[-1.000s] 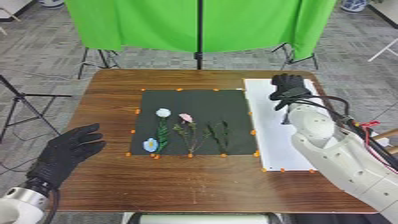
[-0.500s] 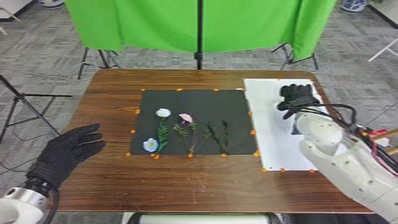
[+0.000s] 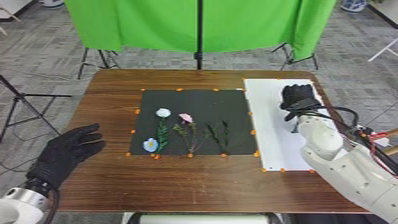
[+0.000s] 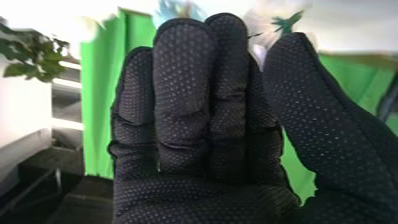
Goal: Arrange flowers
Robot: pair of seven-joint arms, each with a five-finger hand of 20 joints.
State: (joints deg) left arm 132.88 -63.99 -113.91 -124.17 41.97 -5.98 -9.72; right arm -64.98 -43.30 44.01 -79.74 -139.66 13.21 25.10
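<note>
In the head view, my right hand [image 3: 299, 96] is over the upper part of the white board [image 3: 275, 150], fingers curling closed. On the dark mat [image 3: 197, 97] lie a white flower [image 3: 163, 113] with a leafy stem, a blue flower [image 3: 150, 145] beside that stem's lower end, a pink flower [image 3: 186, 118] on thin stems, and green sprigs [image 3: 224, 136]. My left hand [image 3: 64, 152] stands open left of the mat. In the right wrist view, my right hand [image 4: 209, 165] has its fingers partly curled side by side and its thumb apart; blurred pale shapes and a green leaf [image 4: 286, 22] show beyond the fingertips.
Orange markers run along the edges of the mat and board. The brown table's [image 3: 195, 187] front edge lies nearest me. Behind the table hangs a green cloth [image 3: 151, 25] on a dark stand. Cables hang along my right forearm.
Over the last second my right hand has shifted slightly to the right and back toward me above the white board. The flowers and my left hand have stayed in place.
</note>
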